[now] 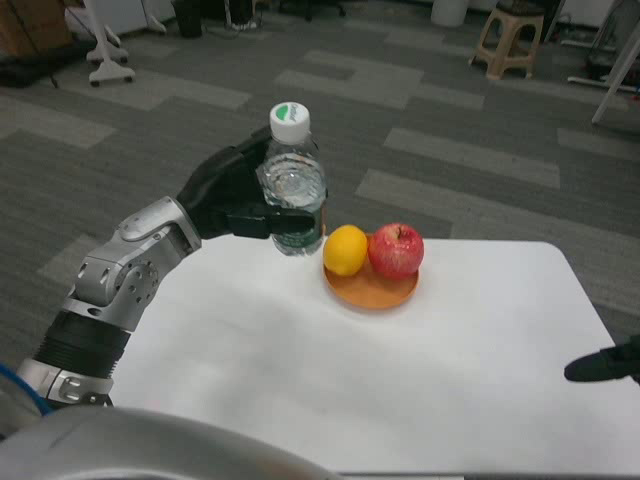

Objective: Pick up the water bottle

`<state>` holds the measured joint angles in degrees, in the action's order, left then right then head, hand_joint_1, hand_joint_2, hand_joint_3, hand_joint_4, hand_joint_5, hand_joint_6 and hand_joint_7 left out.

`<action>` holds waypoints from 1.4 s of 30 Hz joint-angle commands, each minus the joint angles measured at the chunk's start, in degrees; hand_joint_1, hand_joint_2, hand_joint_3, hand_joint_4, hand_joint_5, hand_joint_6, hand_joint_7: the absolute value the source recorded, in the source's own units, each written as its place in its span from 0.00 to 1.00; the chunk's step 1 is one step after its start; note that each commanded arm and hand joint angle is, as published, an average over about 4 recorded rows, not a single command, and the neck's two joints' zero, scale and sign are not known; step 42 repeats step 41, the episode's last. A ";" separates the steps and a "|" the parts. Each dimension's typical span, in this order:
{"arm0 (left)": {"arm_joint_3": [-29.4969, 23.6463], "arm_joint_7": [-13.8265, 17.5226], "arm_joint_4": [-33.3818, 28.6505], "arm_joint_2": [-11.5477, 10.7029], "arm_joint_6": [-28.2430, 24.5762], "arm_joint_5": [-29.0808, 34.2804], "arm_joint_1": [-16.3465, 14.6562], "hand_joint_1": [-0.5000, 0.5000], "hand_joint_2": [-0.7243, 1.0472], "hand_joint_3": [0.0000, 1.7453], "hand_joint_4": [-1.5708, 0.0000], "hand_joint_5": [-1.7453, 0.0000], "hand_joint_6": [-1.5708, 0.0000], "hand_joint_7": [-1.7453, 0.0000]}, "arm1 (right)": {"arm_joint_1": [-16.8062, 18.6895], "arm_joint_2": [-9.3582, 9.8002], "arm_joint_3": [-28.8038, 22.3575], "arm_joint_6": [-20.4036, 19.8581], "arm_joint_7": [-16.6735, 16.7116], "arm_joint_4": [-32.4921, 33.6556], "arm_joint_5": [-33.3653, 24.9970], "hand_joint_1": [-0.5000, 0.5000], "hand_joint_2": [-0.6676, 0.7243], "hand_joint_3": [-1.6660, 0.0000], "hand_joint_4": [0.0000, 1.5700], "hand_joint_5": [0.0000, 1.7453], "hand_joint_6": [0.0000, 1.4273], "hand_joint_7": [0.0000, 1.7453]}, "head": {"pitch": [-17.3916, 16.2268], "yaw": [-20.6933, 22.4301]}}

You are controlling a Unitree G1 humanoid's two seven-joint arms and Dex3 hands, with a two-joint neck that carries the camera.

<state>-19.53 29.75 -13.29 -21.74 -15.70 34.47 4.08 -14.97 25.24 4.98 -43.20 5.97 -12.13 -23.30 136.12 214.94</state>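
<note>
Head view: the left hand (pixel 232 195) wraps around the middle of the water bottle (pixel 292 180), fingers curled across its clear front, and holds it upright. The bottle's base seems to sit just above the far edge of the tabletop (pixel 300 350), so I judge the pick-up essentially done, though the angle leaves the gap under the bottle hard to read. The right hand (pixel 605 365) shows only as a dark tip at the right border, low beside the tabletop; I cannot tell whether its fingers are spread or closed.

The main risk, as I see it, is slip: the bottle is smooth, and the grip sits at its mid-body, so a loosened hold could let it slide down or tilt. It hangs just beside the orange plate (pixel 371 288) carrying a lemon (pixel 345 250) and a red apple (pixel 396 250), so a swing to the right could knock the fruit.

The tabletop is white and plain. Behind it spreads grey patterned carpet (pixel 450 150), with a beige stool (pixel 510 40) and white stand legs (pixel 105 50) far back.
</note>
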 commanded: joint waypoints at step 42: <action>-4.73 0.40 -2.97 1.79 -2.05 1.39 1.63 0.62 0.95 0.25 0.83 0.00 0.82 0.04 | 0.03 -0.10 0.12 -0.13 0.27 0.85 -0.52 0.25 1.00 1.00 0.00 0.00 0.00 0.00 | 7.43 -15.50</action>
